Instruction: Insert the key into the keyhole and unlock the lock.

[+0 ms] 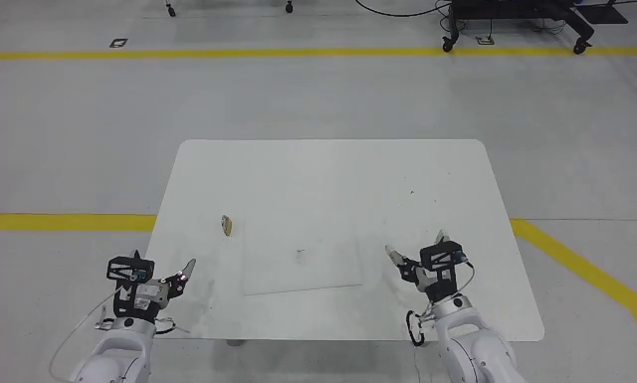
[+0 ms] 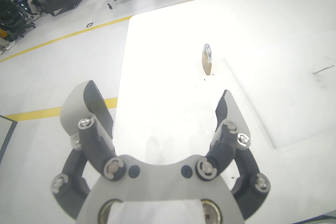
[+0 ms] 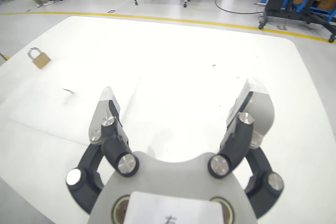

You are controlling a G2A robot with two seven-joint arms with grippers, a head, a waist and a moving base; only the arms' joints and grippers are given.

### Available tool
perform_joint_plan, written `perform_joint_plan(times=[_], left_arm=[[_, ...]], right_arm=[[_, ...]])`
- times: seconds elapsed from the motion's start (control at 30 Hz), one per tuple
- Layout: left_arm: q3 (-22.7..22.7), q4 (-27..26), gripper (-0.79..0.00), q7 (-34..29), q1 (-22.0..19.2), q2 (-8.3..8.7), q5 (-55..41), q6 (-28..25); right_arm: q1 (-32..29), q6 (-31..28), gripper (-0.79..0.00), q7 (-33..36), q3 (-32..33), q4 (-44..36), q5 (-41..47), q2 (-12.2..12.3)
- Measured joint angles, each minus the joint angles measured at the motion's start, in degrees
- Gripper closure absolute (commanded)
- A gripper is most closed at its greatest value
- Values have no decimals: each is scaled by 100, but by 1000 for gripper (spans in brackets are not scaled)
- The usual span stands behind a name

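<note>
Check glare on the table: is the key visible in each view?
Top view: table evenly lit, key a faint speck. Left wrist view: table washed out, key a thin dark sliver, lock plain. Right wrist view: same washout, key traceable.

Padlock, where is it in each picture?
Top view: padlock on the table's left half, beside the mat.
Left wrist view: padlock beyond the left pincer, by the mat's corner.
Right wrist view: padlock far off, near the table's edge.
Shared landmark: the key on the mat.
</note>
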Motion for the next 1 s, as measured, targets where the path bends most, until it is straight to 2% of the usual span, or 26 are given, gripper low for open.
perform_joint_plan(times=[0.13,0.7,0.73,0.9,1.0], left_arm=[[0,0,-785,0,0,0,0,0],[0,0,-785,0,0,0,0,0],[0,0,-785,0,0,0,0,0],[0,0,-785,0,0,0,0,0],[0,0,-785,0,0,0,0,0]], right_arm=[[221,-117,-785,107,-222,40,639,-53],[243,-138,-785,138,-235,57,589,-50],[323,-231,-785,208,-279,110,513,-48],[1237,-1555,-785,402,-757,879,103,-59],[1656,-1957,-785,558,-1090,1277,-146,-96]])
